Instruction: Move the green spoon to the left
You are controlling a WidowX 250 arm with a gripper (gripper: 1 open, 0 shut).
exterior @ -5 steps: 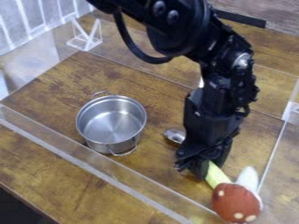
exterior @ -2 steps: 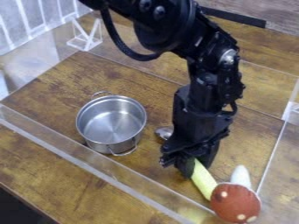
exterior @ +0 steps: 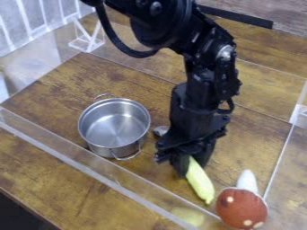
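Wooden table [exterior: 72, 99]: end effector [exterior: 180, 155] clamps green spoon [exterior: 198, 180] (handle trailing toward the mushroom [exterior: 242, 206]).

The black arm's gripper [exterior: 178, 158] points straight down, nearly closed.

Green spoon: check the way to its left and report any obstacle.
The steel pot stands just left of the green spoon, which the gripper holds low over the table. Straight left, the spoon's bowl would meet its wall.
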